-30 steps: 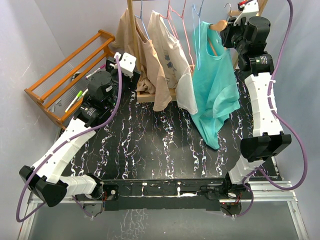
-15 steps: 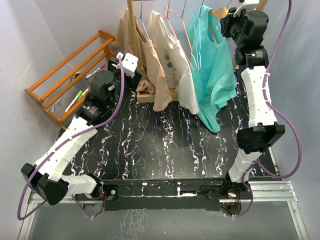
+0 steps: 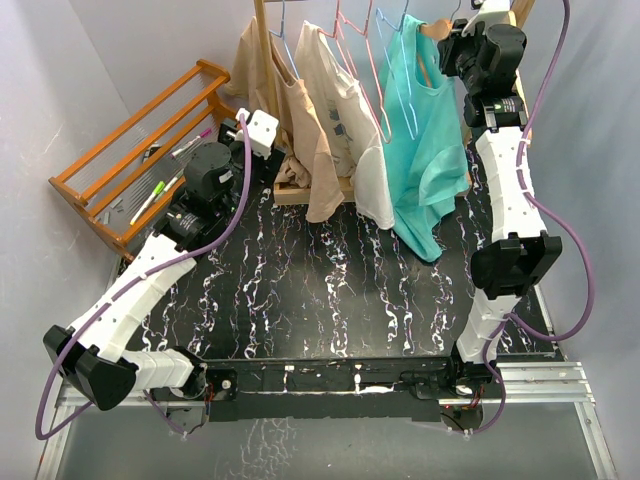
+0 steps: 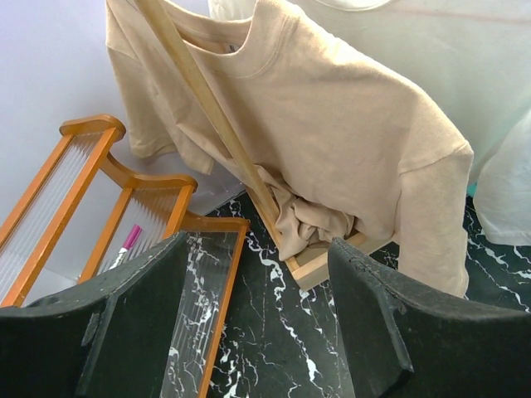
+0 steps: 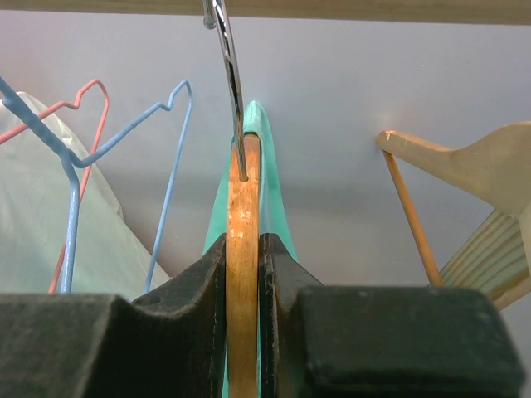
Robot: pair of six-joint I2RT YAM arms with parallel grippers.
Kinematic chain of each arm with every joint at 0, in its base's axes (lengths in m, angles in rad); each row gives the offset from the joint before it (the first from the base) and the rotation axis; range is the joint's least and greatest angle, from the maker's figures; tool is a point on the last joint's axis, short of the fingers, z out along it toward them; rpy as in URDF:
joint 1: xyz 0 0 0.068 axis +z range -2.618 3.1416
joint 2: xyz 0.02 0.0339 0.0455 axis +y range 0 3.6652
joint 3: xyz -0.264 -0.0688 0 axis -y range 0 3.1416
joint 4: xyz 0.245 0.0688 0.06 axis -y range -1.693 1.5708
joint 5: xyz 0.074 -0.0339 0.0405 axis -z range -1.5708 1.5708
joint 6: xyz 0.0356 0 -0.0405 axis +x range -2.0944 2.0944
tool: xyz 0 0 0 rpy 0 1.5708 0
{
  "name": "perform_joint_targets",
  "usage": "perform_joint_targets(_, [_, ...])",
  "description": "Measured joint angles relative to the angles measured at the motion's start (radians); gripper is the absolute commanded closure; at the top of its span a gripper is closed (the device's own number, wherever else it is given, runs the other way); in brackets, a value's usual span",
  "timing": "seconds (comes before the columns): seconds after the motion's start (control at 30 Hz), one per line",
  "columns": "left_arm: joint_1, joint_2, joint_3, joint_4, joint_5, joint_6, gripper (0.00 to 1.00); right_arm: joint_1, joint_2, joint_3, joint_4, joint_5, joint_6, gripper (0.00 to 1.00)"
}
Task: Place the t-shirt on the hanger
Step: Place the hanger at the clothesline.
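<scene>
teal t-shirt (image 3: 425,150) hangs beside cream shirts (image 3: 338,112), right tool (image 5: 242,253) clamping hanger (image 5: 242,195).

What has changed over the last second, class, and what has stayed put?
The right arm stretched away from its base toward the rail, its jaws shut on the hanger, carrying the t-shirt back; its hem now lies higher in the top view. The left arm and the beige shirts hardly moved.
</scene>
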Motion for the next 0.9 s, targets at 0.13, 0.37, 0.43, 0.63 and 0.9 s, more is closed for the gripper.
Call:
perform_joint_targets(0.13, [0.0,0.0,-0.002,0.0,0.004,-0.003,0.33,0.0,0.0,0.002,0.001,0.003,0.0,0.92])
perform_joint_targets(0.37, [0.0,-0.001,-0.004,0.0,0.015,-0.012,0.33,-0.005,-0.007,0.05,0.021,0.003,0.016,0.92])
perform_joint_targets(0.43, [0.0,-0.005,-0.014,0.0,0.016,-0.013,0.33,-0.006,-0.029,0.023,0.055,0.005,0.022,0.92])
perform_joint_targets(0.63, [0.0,-0.011,-0.032,-0.002,0.021,-0.015,0.33,-0.006,-0.054,0.021,0.067,0.016,0.022,0.92])
perform_joint_targets(0.9, [0.0,-0.011,-0.032,-0.002,0.023,-0.018,0.33,-0.006,0.01,0.137,0.026,0.023,0.021,0.92])
